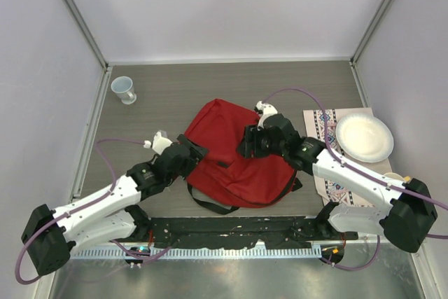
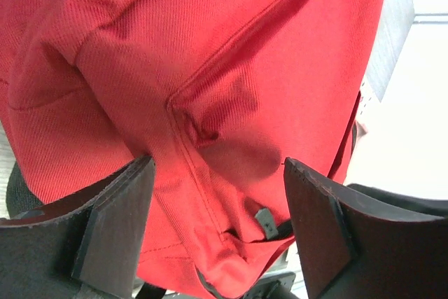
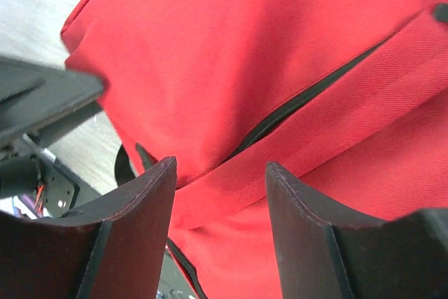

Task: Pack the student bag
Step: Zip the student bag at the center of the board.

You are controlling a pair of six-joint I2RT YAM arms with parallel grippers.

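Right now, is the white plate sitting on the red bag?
No, the plate rests on a patterned cloth right of the bag, apart from it.

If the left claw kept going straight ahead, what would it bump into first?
The red student bag. The left gripper points straight at its fabric, near a seam, with open jaws. It looks very close, though depth is hard to judge.

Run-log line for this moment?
backpack: lying on table | left hand: open, at its left edge | right hand: open, over its middle
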